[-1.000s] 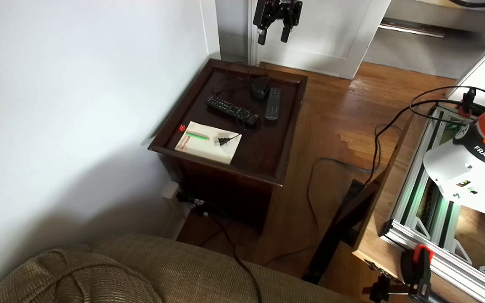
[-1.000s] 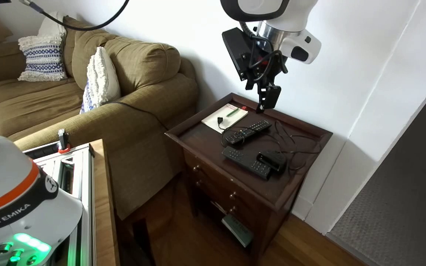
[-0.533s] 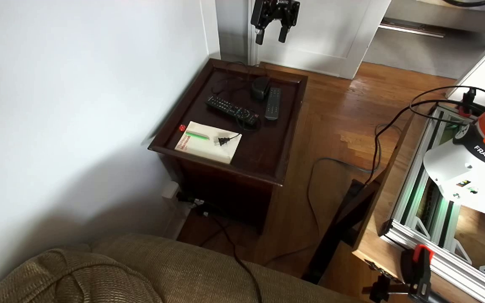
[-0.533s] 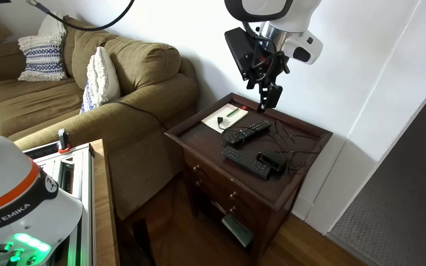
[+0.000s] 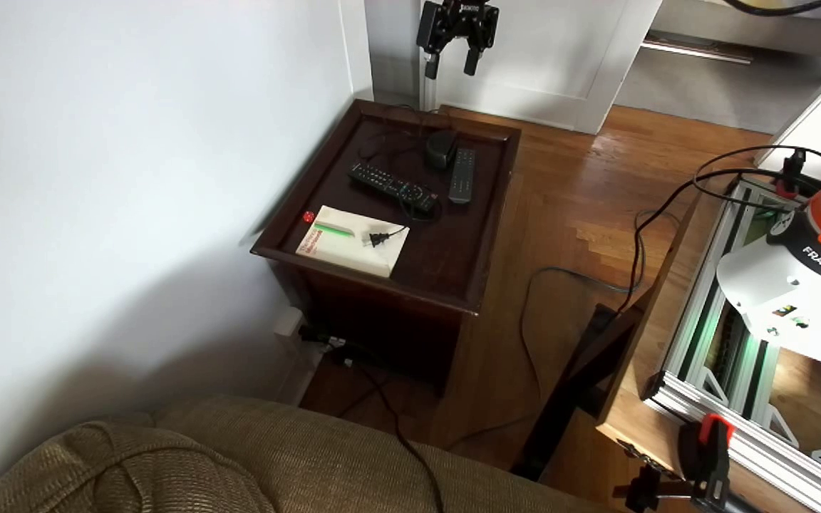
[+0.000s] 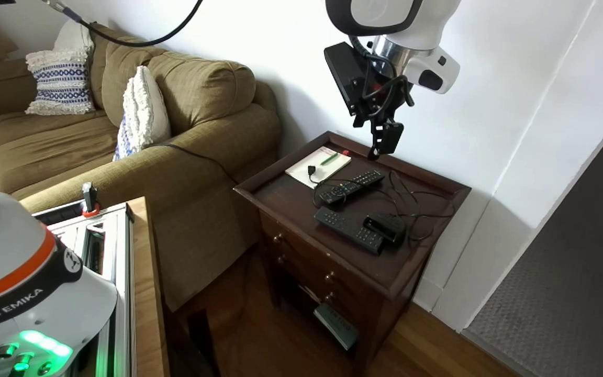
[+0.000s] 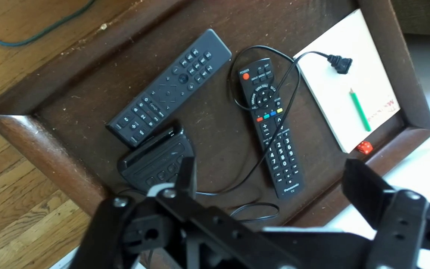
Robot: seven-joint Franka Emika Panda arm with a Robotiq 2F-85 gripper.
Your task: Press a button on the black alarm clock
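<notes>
The black alarm clock [image 7: 155,160] sits near one end of the wooden side table [image 6: 283,201], its keys facing upward, so a press from above seems the natural approach. The gripper [image 5: 451,69] hangs well above the table, fingers pointing down, jaws spread wide with nothing between them; the height probably keeps it clear of the clutter while it is lined up. In the wrist view one finger [image 7: 186,175] covers a corner of the clock, so which key to aim for cannot be told. Closing the jaws into one blunt tip, or leading with a single finger, would likely serve better than this spread. A dark grey remote [image 7: 170,89] lies along the clock's front, touching or nearly so, and a fingertip drifting that way could land on the wrong buttons. From beside the clock a thin cord [image 7: 215,194] crosses a Panasonic remote [image 7: 284,160] to a plug [image 7: 340,64] lying loose on a white book [image 7: 330,89]; if it is the clock's, a press may bring no visible response. A green pencil [image 7: 360,110] on the book and a red die [image 7: 364,147] beside it pose no obstacle.
</notes>
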